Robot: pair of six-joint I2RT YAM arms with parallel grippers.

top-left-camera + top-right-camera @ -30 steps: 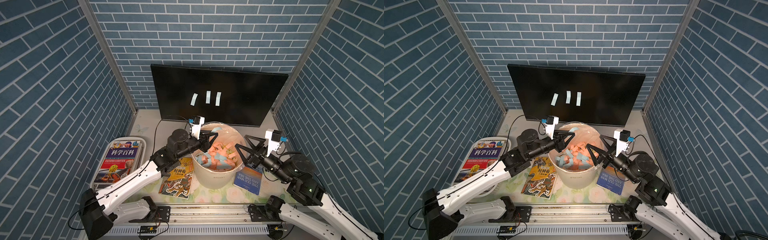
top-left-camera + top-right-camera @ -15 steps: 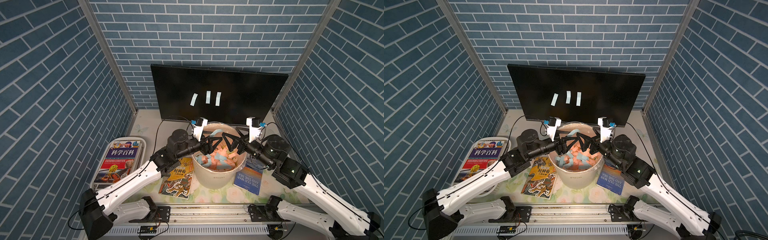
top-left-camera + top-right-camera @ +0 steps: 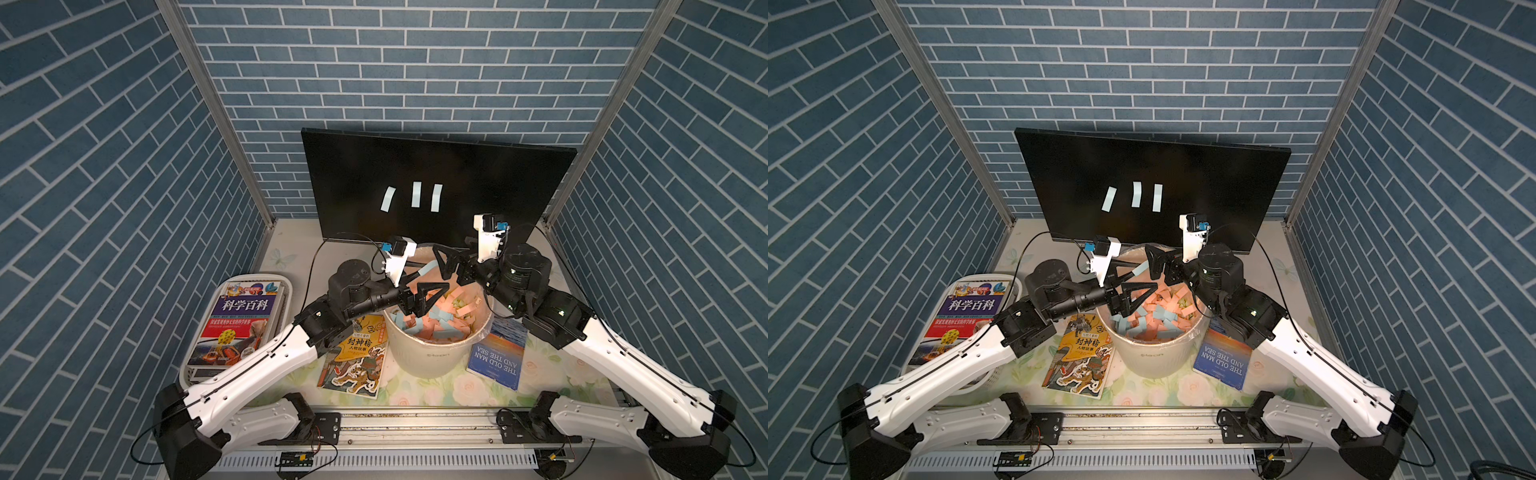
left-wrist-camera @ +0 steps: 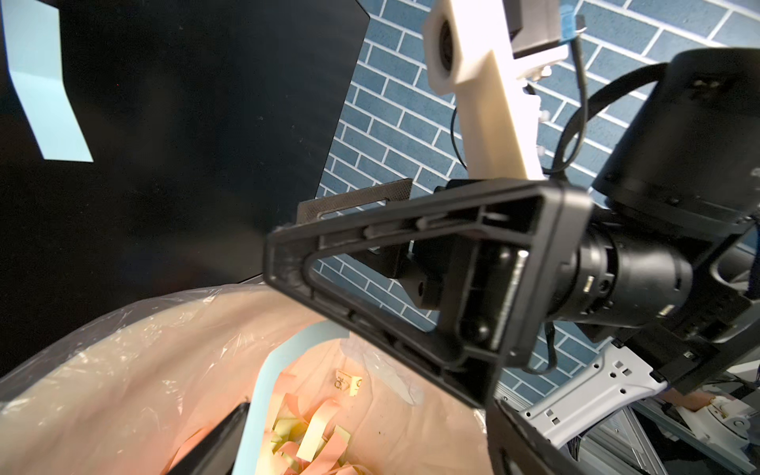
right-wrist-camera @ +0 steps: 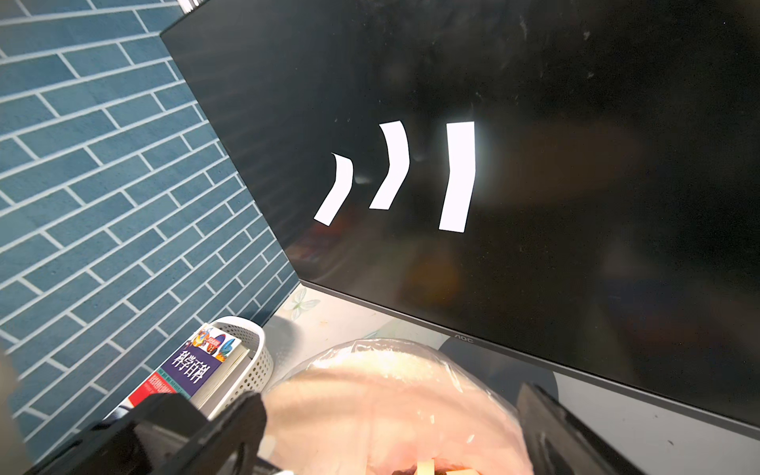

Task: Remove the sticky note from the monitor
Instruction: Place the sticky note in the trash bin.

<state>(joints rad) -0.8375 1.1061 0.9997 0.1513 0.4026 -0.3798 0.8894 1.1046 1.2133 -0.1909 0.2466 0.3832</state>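
Observation:
The black monitor (image 3: pixel 478 183) (image 3: pixel 1204 178) (image 5: pixel 596 185) stands at the back with three pale sticky notes (image 3: pixel 416 194) (image 3: pixel 1136 194) (image 5: pixel 392 164) on its screen. My left gripper (image 3: pixel 434 276) (image 3: pixel 1148 275) (image 4: pixel 370 444) hangs open over the white bin (image 3: pixel 432 357). A light-blue note (image 3: pixel 424 270) (image 4: pixel 263 395) clings along one of its fingers above the heap of notes. My right gripper (image 3: pixel 451 257) (image 3: pixel 1163 257) (image 5: pixel 386 444) is open and holds nothing. It hovers over the bin's back rim, facing the screen below the notes.
The lined bin (image 3: pixel 1152 361) holds several pink, blue and yellow notes. A white basket (image 3: pixel 286 286) with a book stands at the left. A yellow book (image 3: pixel 357 357) and a blue book (image 3: pixel 496 353) lie beside the bin. The two grippers are close together.
The left gripper opened over the bin, and the blue note stays against one finger. The right arm swung in from the right to the bin's back rim and turned toward the monitor.

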